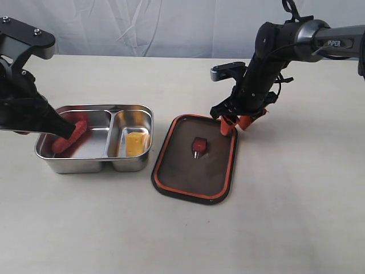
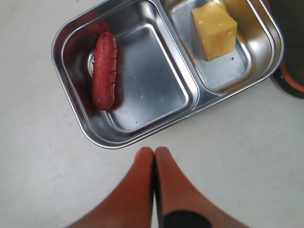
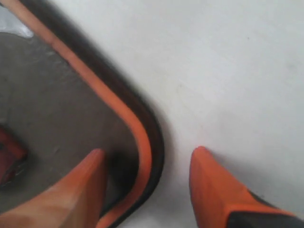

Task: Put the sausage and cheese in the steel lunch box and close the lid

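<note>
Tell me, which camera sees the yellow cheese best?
The left wrist view: the whole cheese shows large and sharp in the smaller compartment of the steel lunch box. The exterior view shows it only small and blurry. The right wrist view misses it.

I see the steel lunch box (image 1: 74,165) on the tabletop (image 1: 285,217), the sausage (image 1: 61,144) in its left compartment and the cheese (image 1: 136,142) in its right. The lid (image 1: 182,165) lies seal-up just beside it, with my right pincer (image 1: 235,124) at its far corner.

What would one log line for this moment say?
sausage: in large compartment | cheese: in small compartment | lid: off, beside steel lunch box | left gripper: shut, empty | right gripper: open, straddling lid rim
</note>
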`<state>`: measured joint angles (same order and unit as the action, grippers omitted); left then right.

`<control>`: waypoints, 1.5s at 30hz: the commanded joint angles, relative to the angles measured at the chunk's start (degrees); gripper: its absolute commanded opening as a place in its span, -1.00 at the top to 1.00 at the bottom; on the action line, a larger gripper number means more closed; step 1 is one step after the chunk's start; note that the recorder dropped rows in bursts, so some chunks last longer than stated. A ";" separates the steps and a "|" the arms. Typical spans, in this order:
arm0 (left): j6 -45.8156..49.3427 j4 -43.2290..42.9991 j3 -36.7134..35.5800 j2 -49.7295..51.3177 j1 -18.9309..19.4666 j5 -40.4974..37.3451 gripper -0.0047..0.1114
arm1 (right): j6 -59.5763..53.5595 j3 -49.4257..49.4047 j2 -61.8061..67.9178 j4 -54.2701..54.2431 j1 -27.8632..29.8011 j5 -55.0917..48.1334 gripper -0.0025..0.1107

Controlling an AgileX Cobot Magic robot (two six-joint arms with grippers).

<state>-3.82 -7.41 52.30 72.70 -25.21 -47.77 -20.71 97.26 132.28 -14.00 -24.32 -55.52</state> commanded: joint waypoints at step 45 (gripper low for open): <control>51.40 75.37 5.10 8.50 25.21 -12.08 -0.09 | -8.28 0.20 -15.12 -16.10 2.56 2.98 0.97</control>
<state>44.23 62.35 57.12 79.41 -0.35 -57.69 -28.24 97.43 117.79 -28.62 -22.16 -52.75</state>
